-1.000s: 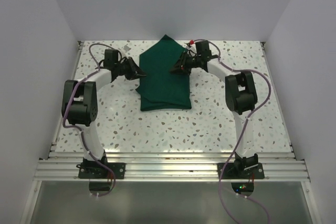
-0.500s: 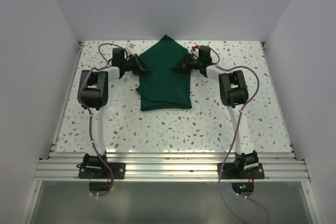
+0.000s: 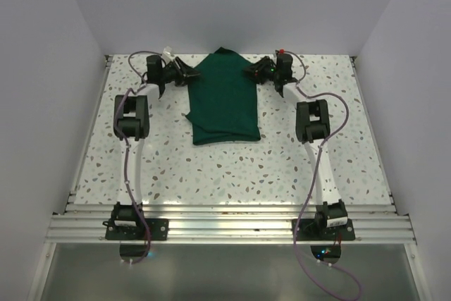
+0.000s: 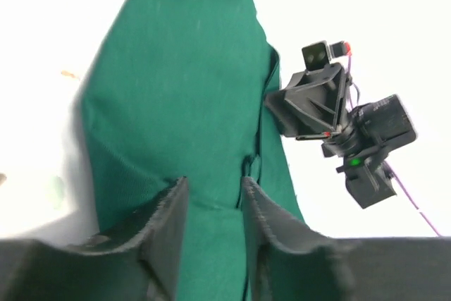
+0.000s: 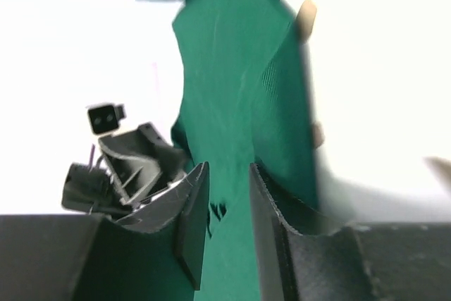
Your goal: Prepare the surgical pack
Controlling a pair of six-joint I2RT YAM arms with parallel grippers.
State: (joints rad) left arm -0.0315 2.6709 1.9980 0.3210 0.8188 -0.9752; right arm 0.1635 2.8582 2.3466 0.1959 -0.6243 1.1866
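A speckled white table [image 3: 282, 167] fills the overhead view, closed in by plain white walls [image 3: 49, 68] on three sides. A ribbed metal rail [image 3: 225, 227] runs along its near edge.

The surgical pack shows only as a dark green cloth drape [image 3: 224, 103]. It lies at the far centre of the table. Its near edge is straight and points toward the rail, and its far end narrows to a corner close to the back wall. No tray, instruments or gauze can be seen.

The left arm [image 3: 132, 121] and the right arm [image 3: 313, 121], both white and black, reach straight out from the rail toward the back wall. Each bends inward at the far end of the drape.

The left gripper [image 3: 184, 74] sits at the left edge of the drape's far part. In its wrist view the two dark fingers [image 4: 165, 223] stand parted with a clear gap, and green cloth shows in the gap without being pinched.

The right gripper [image 3: 252, 73] sits at the opposite edge, facing the left one across the cloth. Its wrist view is blurred. The fingers [image 5: 190, 209] stand slightly apart with green cloth between them, but I cannot tell whether they grip it.

Thin purple cables [image 3: 342, 114] loop along both arms.
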